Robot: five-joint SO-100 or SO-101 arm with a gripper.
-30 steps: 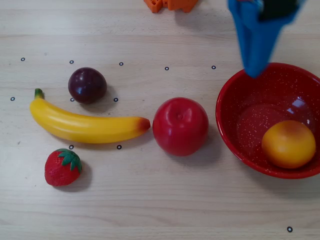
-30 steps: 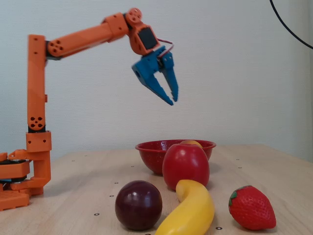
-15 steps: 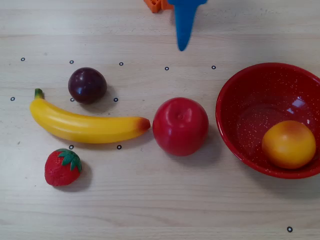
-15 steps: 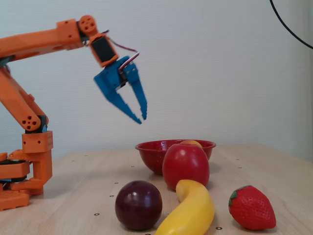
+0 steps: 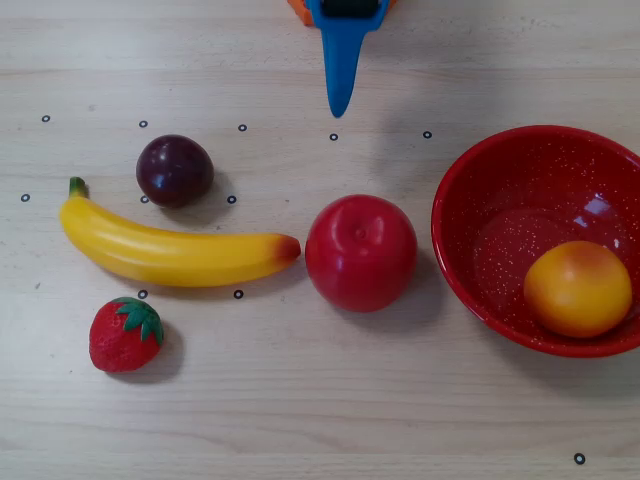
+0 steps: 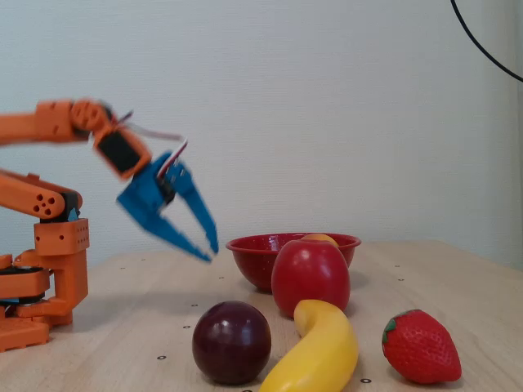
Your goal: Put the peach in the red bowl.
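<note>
The peach point(image 5: 578, 288), yellow-orange with a reddish blush, lies inside the red bowl point(image 5: 500, 180) at the right of the overhead view. In the fixed view only its top point(image 6: 320, 238) shows above the bowl's rim point(image 6: 253, 245). My blue gripper point(image 6: 207, 247) hangs in the air left of the bowl in the fixed view, its fingers apart and empty. In the overhead view only one blue finger point(image 5: 341, 60) shows at the top edge, well away from the bowl.
A red apple point(image 5: 360, 252) sits just left of the bowl. A banana point(image 5: 170, 252), a dark plum point(image 5: 174, 170) and a strawberry point(image 5: 126, 335) lie further left. The orange arm base point(image 6: 41, 278) stands at the left of the fixed view.
</note>
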